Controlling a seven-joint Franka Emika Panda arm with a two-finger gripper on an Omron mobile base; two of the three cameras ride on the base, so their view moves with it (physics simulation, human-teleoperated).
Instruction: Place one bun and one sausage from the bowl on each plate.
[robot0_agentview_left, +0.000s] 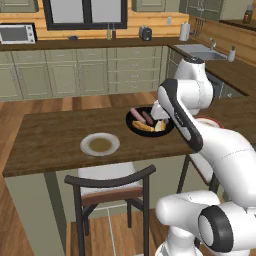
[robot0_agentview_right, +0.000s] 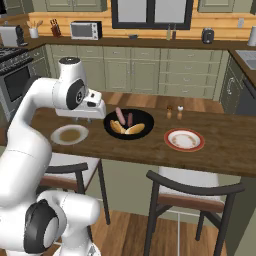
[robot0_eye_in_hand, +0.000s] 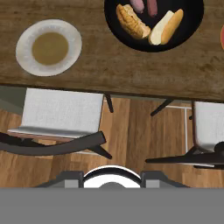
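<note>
black and shallow, the bowl (robot0_agentview_right: 129, 125) holds all four pieces: two buns (robot0_eye_in_hand: 132, 21) and two sausages (robot0_agentview_right: 119, 114). the pale plate with the brownish centre (robot0_agentview_right: 69, 134) and the red-rimmed plate (robot0_agentview_right: 184, 139) both lie bare on the wooden counter (robot0_agentview_right: 150, 147), so by the look of things no part of the task is done yet; one bun and one sausage are owed to each plate, four transfers in all.

the pincer (robot0_agentview_right: 82, 119) hangs above the near edge of the counter, between the pale plate and the bowl, and carries nothing. its tips are hard to make out, but it counts as closed, empty. the hand view looks straight down: the pale plate (robot0_eye_in_hand: 49, 47) sits ahead and to one side of the pincer, the bowl (robot0_eye_in_hand: 192, 26) ahead and to the other side, and the red-rimmed plate lies beside the bowl, on the side away from the pale plate. chairs (robot0_eye_in_hand: 61, 116) stand under the pincer, below the counter edge.

in the hand view one bun lies on a diagonal, its near end pointing in towards the middle of the bowl. the second bun (robot0_eye_in_hand: 166, 27) slants the other way, so that the two meet in a shallow v opening away from the pincer. the sausages (robot0_eye_in_hand: 145, 5) lie side by side behind the buns, their long axes running roughly away from the pincer. a grasp across a bun's short width would probably need the hand turned to suit its slant.
</note>
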